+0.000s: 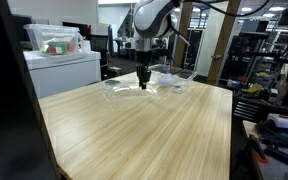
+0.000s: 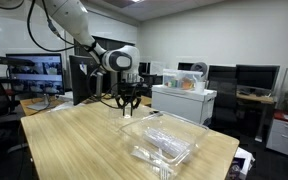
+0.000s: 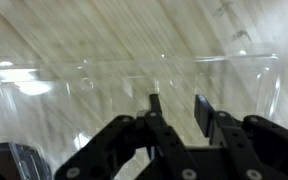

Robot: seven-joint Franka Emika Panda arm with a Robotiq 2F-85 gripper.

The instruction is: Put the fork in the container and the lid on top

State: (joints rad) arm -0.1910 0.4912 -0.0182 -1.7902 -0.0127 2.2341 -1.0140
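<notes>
My gripper [image 1: 143,86] [image 2: 129,116] reaches straight down to a little above the tabletop over a clear plastic piece. In the wrist view its black fingers [image 3: 201,108] stand partly apart over a wide, flat clear piece with rounded corners, the lid [image 3: 104,75] [image 2: 147,117]. The plastic is transparent, so a pinch between the jaws does not show. The deeper clear container [image 2: 166,143] sits nearer the camera in an exterior view, with pale glints inside. I cannot make out the fork. A second clear piece [image 1: 175,81] lies just beside the gripper.
The wooden table [image 1: 134,135] [image 2: 74,145] carries only the clear pieces. A white cabinet with a clear bin [image 1: 56,45] [image 2: 187,92] stands off the table. Desks, monitors and chairs surround it.
</notes>
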